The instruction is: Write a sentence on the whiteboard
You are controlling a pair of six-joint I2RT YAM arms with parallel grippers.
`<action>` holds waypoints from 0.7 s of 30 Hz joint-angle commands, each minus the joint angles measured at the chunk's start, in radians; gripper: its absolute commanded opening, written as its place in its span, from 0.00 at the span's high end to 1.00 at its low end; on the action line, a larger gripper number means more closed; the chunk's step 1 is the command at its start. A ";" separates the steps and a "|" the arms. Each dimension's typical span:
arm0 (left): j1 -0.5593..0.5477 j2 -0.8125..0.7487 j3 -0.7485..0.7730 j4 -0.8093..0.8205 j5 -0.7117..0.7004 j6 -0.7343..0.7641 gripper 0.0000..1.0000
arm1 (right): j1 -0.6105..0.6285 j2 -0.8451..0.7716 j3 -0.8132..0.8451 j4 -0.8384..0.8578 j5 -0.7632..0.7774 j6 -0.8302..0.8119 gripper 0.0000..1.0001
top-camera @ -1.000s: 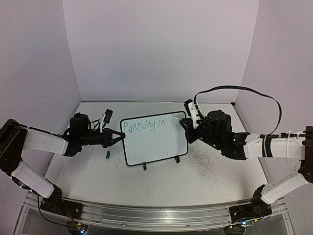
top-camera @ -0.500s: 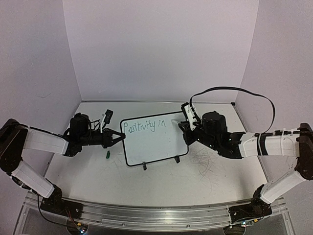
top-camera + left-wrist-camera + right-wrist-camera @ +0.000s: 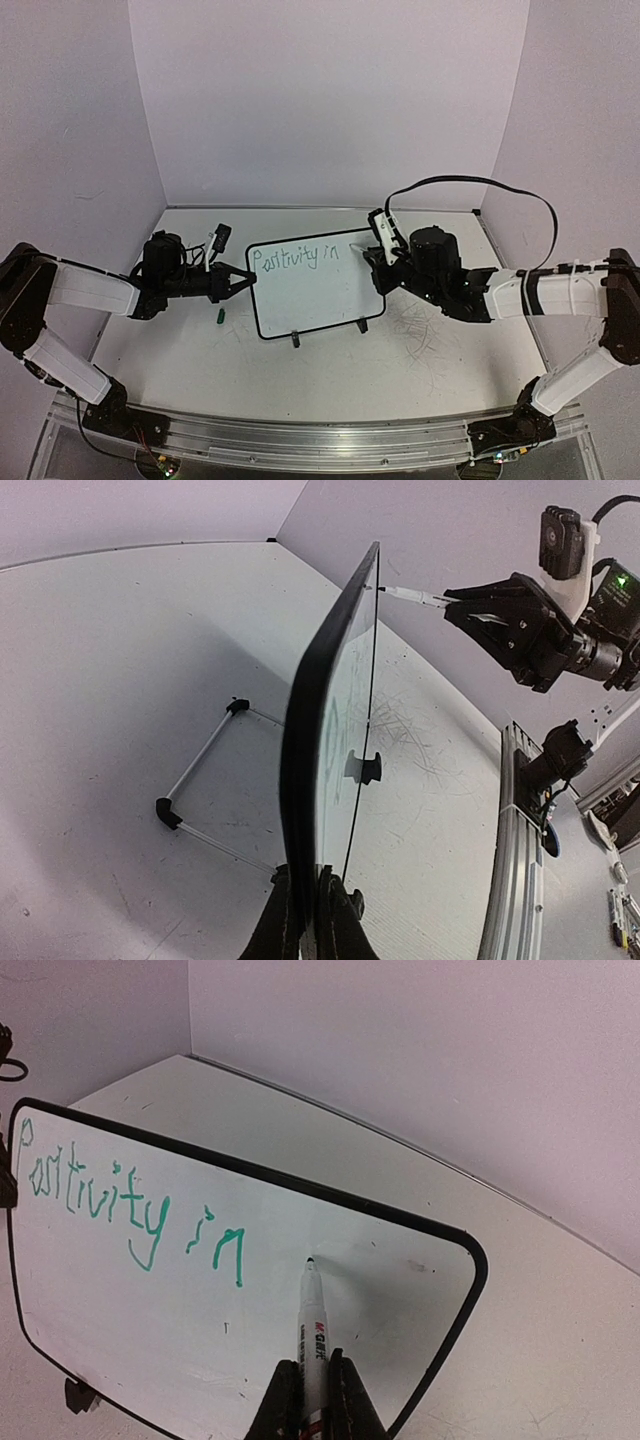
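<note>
The whiteboard stands upright on the table, black-rimmed, and carries the sentence in green: "Positivity in". My left gripper is shut on its left edge; the left wrist view shows the whiteboard edge-on, pinched in the left gripper. My right gripper is shut on a white marker. The marker's tip sits at the whiteboard just right of the "in" that ends the sentence. In the right wrist view the right gripper clamps the marker's barrel.
A green marker cap lies on the table left of the board. Grey scribble marks cover the tabletop to the board's right. The wire stand props the board from behind. Walls close in at the back and both sides.
The right arm has moved down slightly, with the marker tip still by the board beside "in". The left arm and the board have stayed still.
</note>
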 commanded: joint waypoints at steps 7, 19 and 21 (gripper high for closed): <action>0.007 -0.019 -0.005 0.038 -0.054 0.060 1.00 | -0.005 0.023 0.046 0.035 0.034 0.019 1.00; 0.004 -0.022 -0.005 0.036 -0.055 0.064 1.00 | -0.005 0.038 0.059 0.033 0.022 0.014 1.00; 0.004 -0.022 -0.005 0.036 -0.055 0.063 1.00 | -0.004 0.040 0.060 0.031 0.017 0.015 1.00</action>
